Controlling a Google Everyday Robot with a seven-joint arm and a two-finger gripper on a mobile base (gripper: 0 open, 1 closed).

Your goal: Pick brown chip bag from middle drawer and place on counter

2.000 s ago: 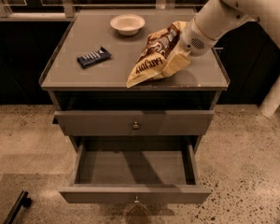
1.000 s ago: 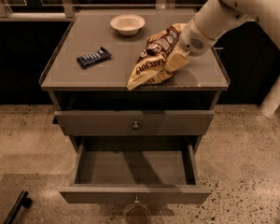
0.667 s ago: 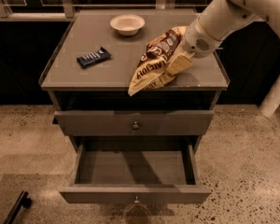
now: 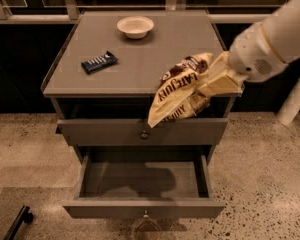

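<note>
While the gripper (image 4: 211,86) hangs over the front right corner of the table (image 4: 140,79), its pale fingers (image 4: 224,79) are clamped on the brown chip bag (image 4: 176,93), pinching it at its upper right end. The white arm (image 4: 270,41) reaches in from the right of the table, above that corner.

The bag is tilted, with its upper part over the table's front right area. Its lower end droops past the table's front edge and hangs in front of the upper drawer (image 4: 100,132), just right of that drawer's knob (image 4: 145,134). I cannot tell whether the bag touches the table top.

At the back of the table, near the middle, stands a small pale bowl (image 4: 135,26). A dark-blue wrapped bar (image 4: 99,62) lies on the table's left half, well apart from both the bowl and the bag.

Below the table top, the upper drawer is almost closed. Beneath it the middle drawer (image 4: 190,208) is pulled far out toward the front, and a shadow lies on its grey floor. A speckled stone floor (image 4: 270,174) surrounds the table.
</note>
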